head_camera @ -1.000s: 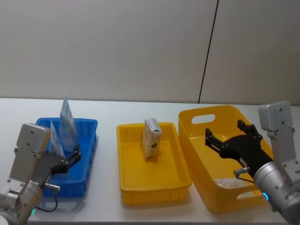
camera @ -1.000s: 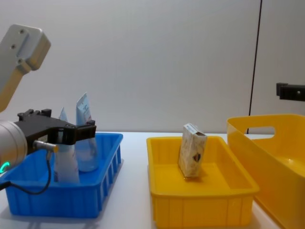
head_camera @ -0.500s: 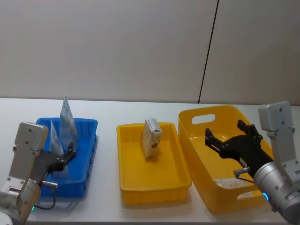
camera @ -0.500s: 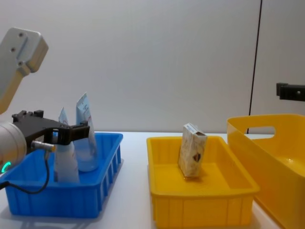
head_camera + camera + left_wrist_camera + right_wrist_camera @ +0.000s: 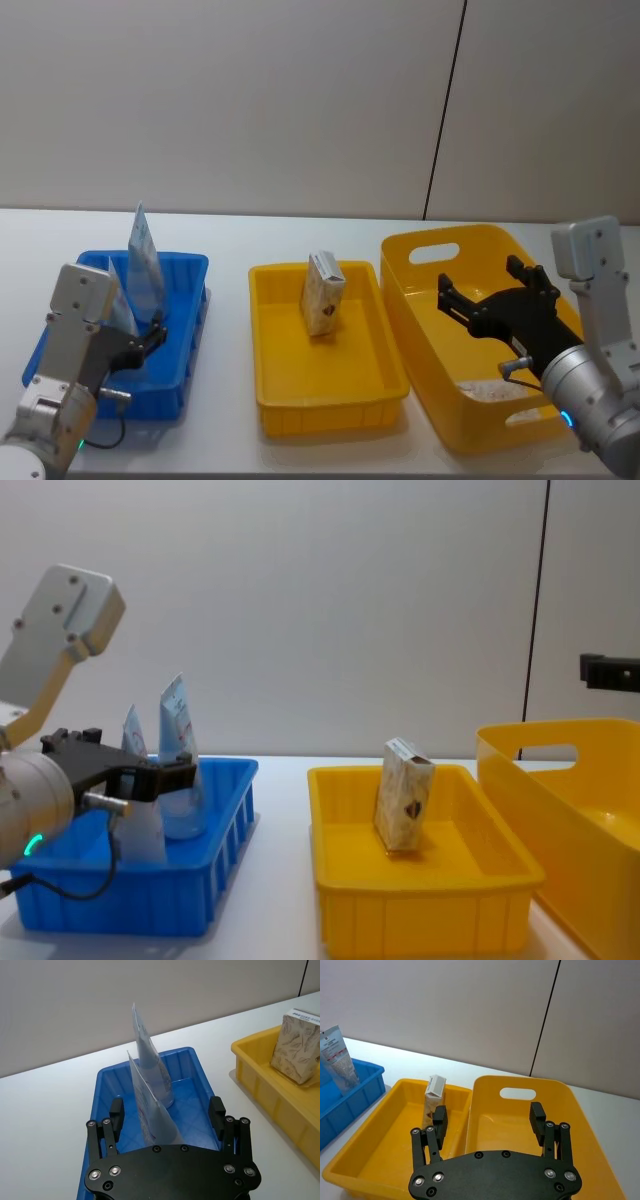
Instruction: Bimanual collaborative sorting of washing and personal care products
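In the shallow blue plastic bin (image 5: pixel 190 265) at the left end of the white tabletop (image 5: pixel 230 420), two soft pale-blue squeeze tubes are stood upright with crimped ends up: a taller tube (image 5: pixel 143 262) farther back and a shorter tube (image 5: pixel 150 1125) just in front of it. The left gripper (image 5: pixel 166 1110) is held at the near side of this bin with its jaws spread, one finger to each side of the shorter tube and neither finger seen to touch it. The step in hand is judged to be work on this shorter tube. Whether a grasp or a release is intended cannot be determined. For a grasp, the jaws should be centred on the tube and closed gently on its body, since the soft wall is expected to buckle. The lift should be made straight up. For a retreat, the fingers should be kept wide so that neither tube is tipped. The taller tube and the bin's near wall are the closest obstructions. A beige printed carton (image 5: pixel 324 292) is stood slightly tilted in the shallow yellow tray (image 5: pixel 330 405) at the centre, well apart from the tubes. The right gripper (image 5: pixel 480 280) is held with jaws spread above the deep yellow bin with a handle slot (image 5: pixel 490 435).
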